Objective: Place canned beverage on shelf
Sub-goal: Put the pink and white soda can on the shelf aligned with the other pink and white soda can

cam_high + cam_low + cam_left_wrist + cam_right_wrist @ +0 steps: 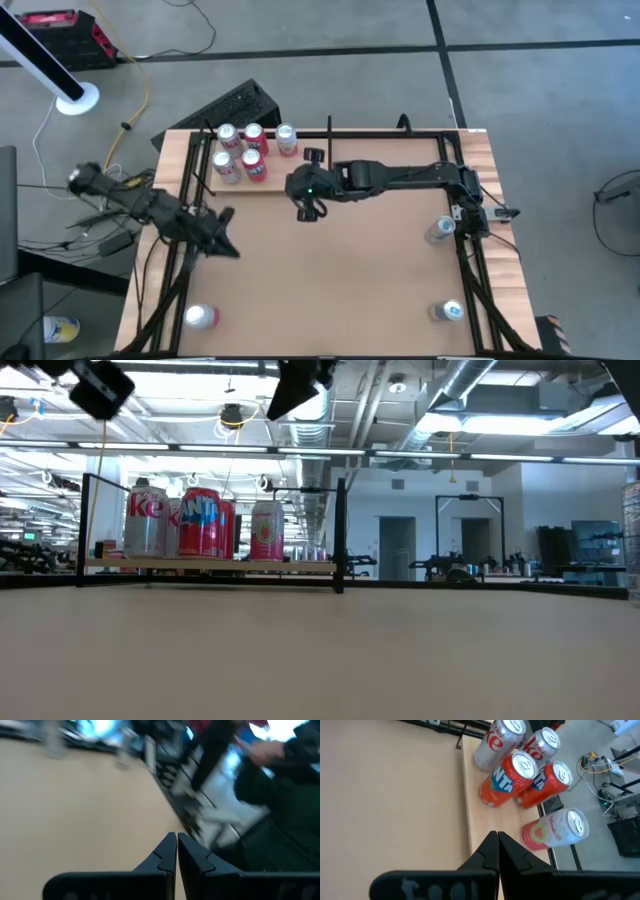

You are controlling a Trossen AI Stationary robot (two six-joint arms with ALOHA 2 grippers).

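Both claws pinched together, empty: right claw over the shelf, left claw moving. Loose can probably rigid, slick, dentable; grip mid-body.

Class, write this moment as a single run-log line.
shelf: five cans upright | right gripper: shut, empty, beside shelf | left gripper: shut, empty, at table's left | three cans left on table
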